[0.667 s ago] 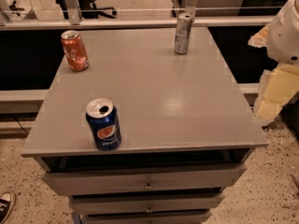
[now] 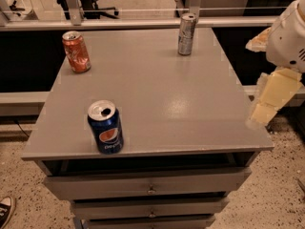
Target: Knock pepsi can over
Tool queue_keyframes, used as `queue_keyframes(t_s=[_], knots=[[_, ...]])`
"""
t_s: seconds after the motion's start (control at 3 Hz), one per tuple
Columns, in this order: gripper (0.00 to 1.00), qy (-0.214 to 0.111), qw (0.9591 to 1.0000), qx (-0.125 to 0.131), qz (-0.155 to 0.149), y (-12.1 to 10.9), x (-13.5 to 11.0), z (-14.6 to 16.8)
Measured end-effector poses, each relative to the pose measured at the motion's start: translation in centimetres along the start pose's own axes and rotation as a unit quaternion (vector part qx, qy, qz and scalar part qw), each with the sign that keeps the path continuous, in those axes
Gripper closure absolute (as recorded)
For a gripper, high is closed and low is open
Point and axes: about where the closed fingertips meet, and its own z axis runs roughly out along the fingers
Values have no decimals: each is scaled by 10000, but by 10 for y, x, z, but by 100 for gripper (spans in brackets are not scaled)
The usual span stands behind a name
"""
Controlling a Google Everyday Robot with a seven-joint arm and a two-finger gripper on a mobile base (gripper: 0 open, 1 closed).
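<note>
The pepsi can [image 2: 105, 127] is dark blue with a round red-white-blue logo and an open silver top. It stands upright near the front left edge of the grey table [image 2: 162, 99]. My gripper [image 2: 267, 101], cream-coloured under a white arm housing [image 2: 288, 35], hangs off the table's right edge. It is far to the right of the can and not touching it.
An orange soda can [image 2: 76, 51] stands upright at the back left of the table. A slim silver can [image 2: 186, 34] stands at the back right. Drawers [image 2: 151, 185] sit below the tabletop. A metal rail [image 2: 143, 23] runs behind the table, and a shoe [image 2: 5, 211] shows at the bottom left.
</note>
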Motion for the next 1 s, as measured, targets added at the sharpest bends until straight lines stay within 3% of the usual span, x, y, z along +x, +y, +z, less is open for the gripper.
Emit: queue_keyframes(t_s=[0.33, 0.67, 1.0], knots=[[0, -915, 9952, -276, 185, 13, -42, 31], [0, -2174, 9721, -795, 378, 34, -111, 77], [0, -2916, 9486, -1136, 470, 54, -154, 98]])
